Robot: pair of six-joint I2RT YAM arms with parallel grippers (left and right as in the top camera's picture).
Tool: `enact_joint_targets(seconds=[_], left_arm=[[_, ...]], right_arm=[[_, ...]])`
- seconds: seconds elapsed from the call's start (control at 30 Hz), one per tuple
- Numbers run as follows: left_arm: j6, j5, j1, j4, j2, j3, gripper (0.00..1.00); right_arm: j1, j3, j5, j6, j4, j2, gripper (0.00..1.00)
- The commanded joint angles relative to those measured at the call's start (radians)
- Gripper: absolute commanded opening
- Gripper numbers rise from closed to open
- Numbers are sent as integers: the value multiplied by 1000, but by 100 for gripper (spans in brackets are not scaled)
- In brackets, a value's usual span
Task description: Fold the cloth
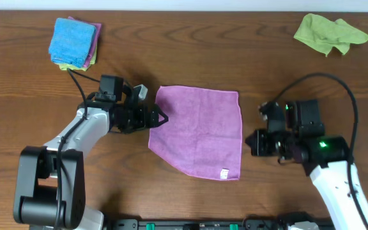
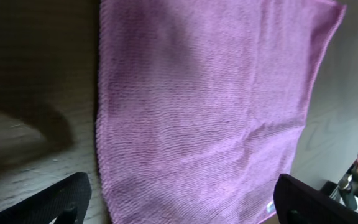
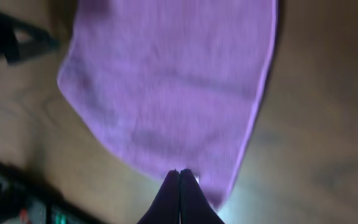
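Purple cloth (image 1: 199, 131) lies flat & unfolded at table (image 1: 190, 57) centre, white tag (image 1: 224, 173) at its 5 o'clock corner, spread out prob. so each arm can reach an edge. Left tool (image 1: 163, 119) sits at cloth's 9 o'clock edge, touching or just beside, can't tell. Wrist view shows it released, fingers (image 2: 61, 199) wide apart. Left arm is low, elbow bent, reaching toward 3 o'clock. Right tool (image 3: 179, 179) is near the 3 o'clock edge, clenched w/ nothing visible between its tips, pointing toward 9 o'clock. No fold made yet, I'd judge.
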Motion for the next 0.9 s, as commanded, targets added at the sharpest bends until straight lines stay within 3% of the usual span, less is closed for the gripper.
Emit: enact_joint_targets(seconds=[0.0, 0.3, 0.57, 0.87], left_arm=[[42, 12, 24, -29, 7, -14, 95], [39, 56, 51, -65, 7, -32, 95], [28, 125, 51, -22, 8, -72, 96], [10, 161, 51, 46, 8, -85, 95]], right_arm=[[-2, 10, -13, -24, 80, 69, 1], [34, 10, -73, -5, 416, 399, 1], [117, 11, -72, -2, 492, 564, 2], [123, 11, -63, 6, 527, 622, 1]])
